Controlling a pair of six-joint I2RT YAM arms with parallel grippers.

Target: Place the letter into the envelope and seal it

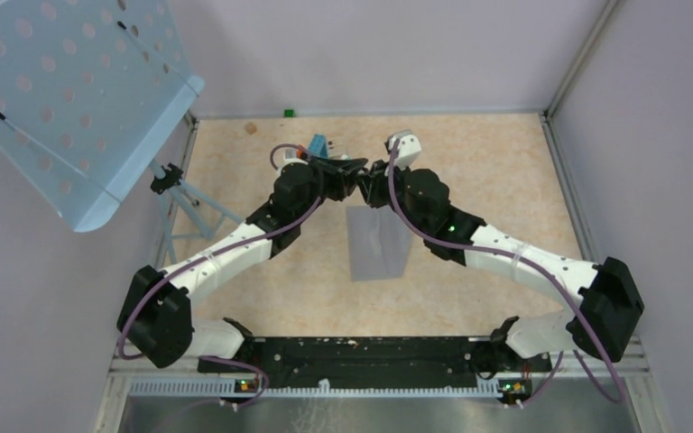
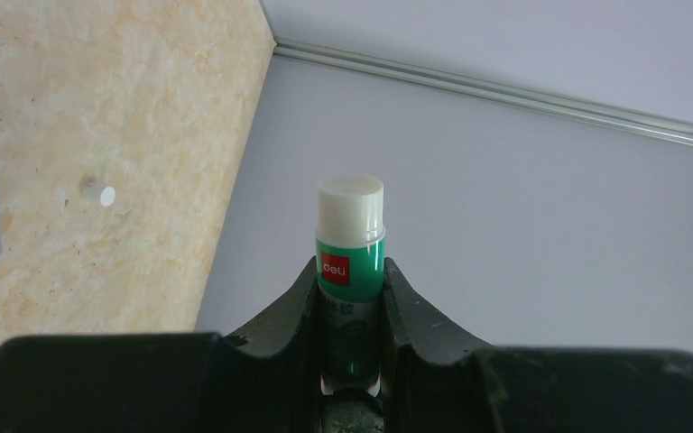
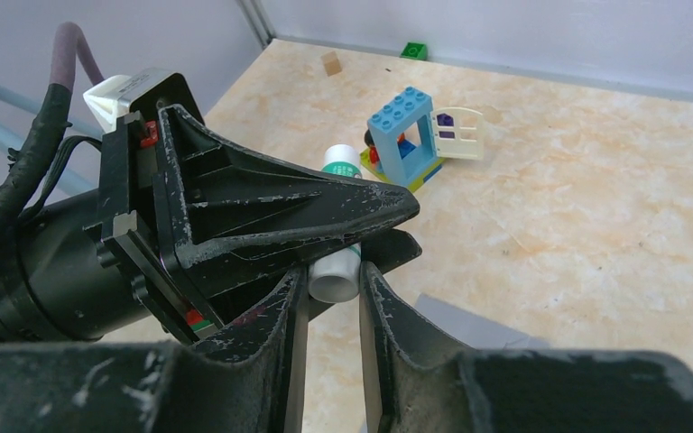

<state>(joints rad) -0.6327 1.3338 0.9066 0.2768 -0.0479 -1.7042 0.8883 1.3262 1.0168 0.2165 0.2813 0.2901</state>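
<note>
Right gripper [image 3: 332,273] is closed snugly on the white base [image 3: 336,280] of a glue stick [image 2: 350,271], whose green body is clamped narrowly in the left gripper [image 2: 350,263].

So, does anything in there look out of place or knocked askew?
One small green brick lies alone against the far wall, well away from the toy block house. The grey envelope lies a little crooked. Nothing looks spilled or broken.

envelope [image 1: 374,248]: corner under right arm [image 1: 505,254] | glue stick [image 2: 350,257]: base hidden between fingers [image 2: 275,327]
</note>
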